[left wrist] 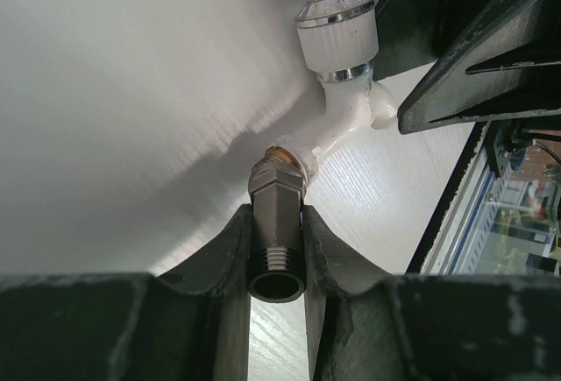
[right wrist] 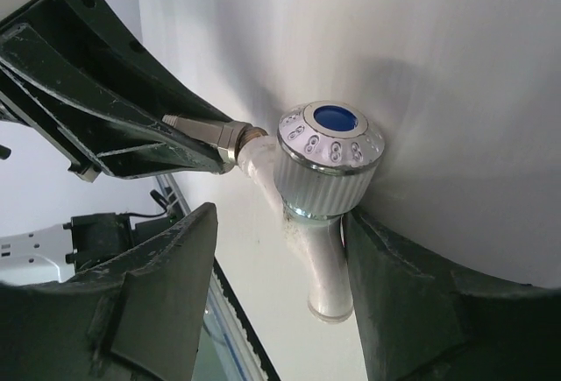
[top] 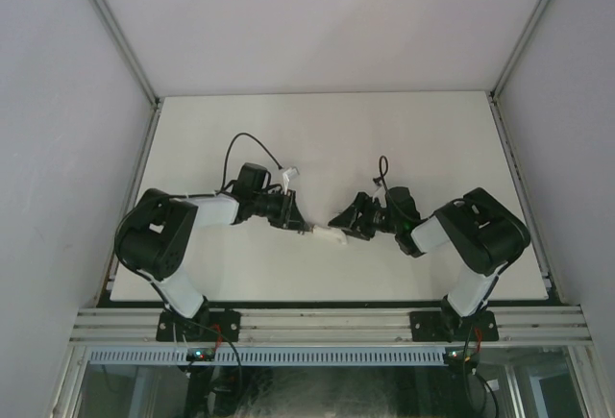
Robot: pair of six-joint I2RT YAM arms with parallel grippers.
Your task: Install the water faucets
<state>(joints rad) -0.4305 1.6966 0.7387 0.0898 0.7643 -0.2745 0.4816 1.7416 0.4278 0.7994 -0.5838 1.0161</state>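
L gripper point(left wrist: 277, 232) clamps fitting point(left wrist: 278, 193), joined w/ white tap point(right wrist: 329, 179); R gripper point(right wrist: 280, 223) wide around it.

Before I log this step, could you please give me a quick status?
Left gripper shut on dark-grey fitting. Right gripper open, straddling white tap. Tap joined to fitting. No obstruction seen.

There is one white bent plastic tap point(left wrist: 340, 105) with a ribbed, blue-capped knob, one short dark-grey hexagonal metal fitting point(left wrist: 277, 219), two black two-finger grippers, namely a left gripper point(top: 296, 222) and a right gripper point(top: 343, 221), and one white flat table point(top: 432, 149).
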